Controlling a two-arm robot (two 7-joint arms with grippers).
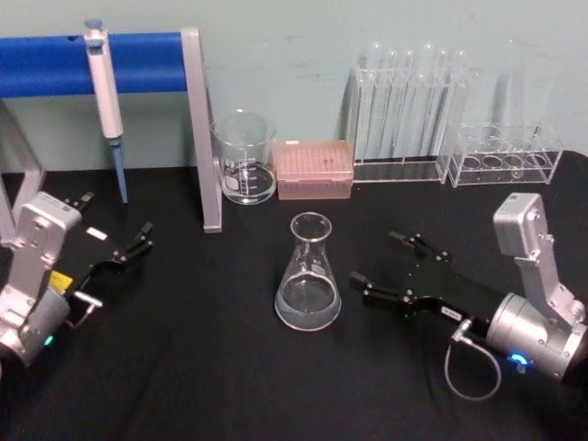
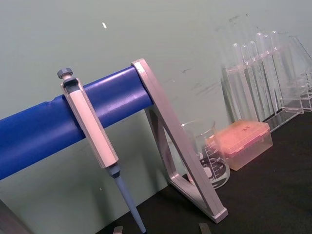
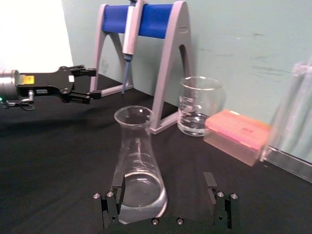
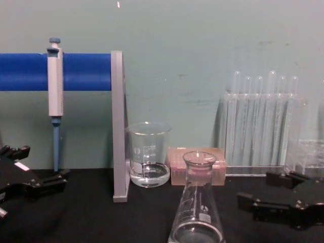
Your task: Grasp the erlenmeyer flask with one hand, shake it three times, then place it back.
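Pale green wall (image 4: pixel 202 50); black tabletop (image 1: pixel 184 367), perhaps cloth-covered.

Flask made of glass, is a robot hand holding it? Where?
Nothing is held. The clear glass conical flask stands free beside the open right gripper; the left gripper is open too.

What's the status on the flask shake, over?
Right gripper open, beside the erlenmeyer flask, not touching. Left gripper open, parked at left. Flask upright on the table. Beaker stands behind it, off the approach.
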